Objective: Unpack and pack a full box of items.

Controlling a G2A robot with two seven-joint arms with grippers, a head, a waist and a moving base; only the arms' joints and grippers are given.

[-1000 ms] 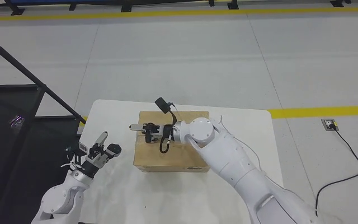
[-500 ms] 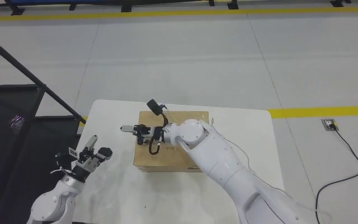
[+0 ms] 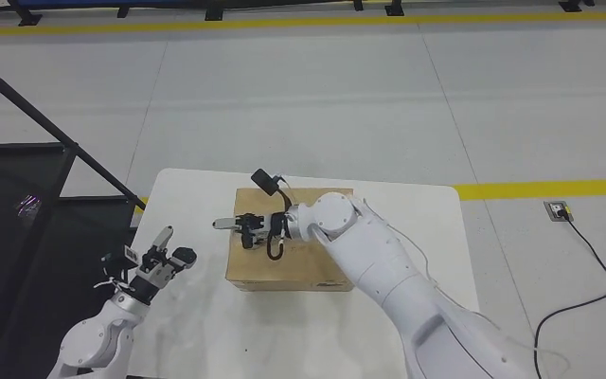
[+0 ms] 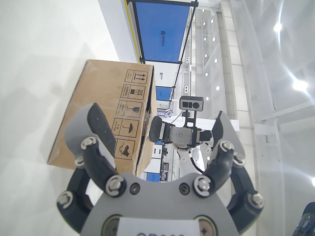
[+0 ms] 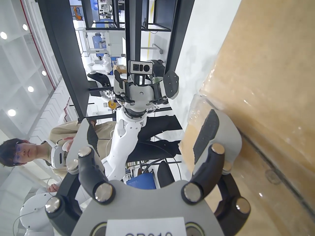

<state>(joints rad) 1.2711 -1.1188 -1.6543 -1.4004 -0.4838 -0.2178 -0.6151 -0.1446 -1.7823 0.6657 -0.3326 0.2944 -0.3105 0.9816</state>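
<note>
A closed cardboard box (image 3: 294, 256) stands mid-table, its top seam taped. My right arm lies across the lid, and my right gripper (image 3: 230, 225) hangs open at the box's left top edge. In the right wrist view the right gripper (image 5: 150, 136) has one finger (image 5: 209, 133) resting beside the taped edge of the box (image 5: 265, 74). My left gripper (image 3: 173, 246) is open over the table, left of the box and apart from it. In the left wrist view the left gripper (image 4: 160, 128) is empty and faces the box's printed side (image 4: 105, 114), with the right gripper (image 4: 177, 135) beyond.
The white table (image 3: 189, 194) has bare surface on both sides of the box and in front of it. A black metal frame (image 3: 43, 128) and dark netting stand just off the table's left edge.
My right gripper pushed out past the box's left edge, then drew back a little. The left gripper pulled away toward the left and came partly back. The box stayed put.
</note>
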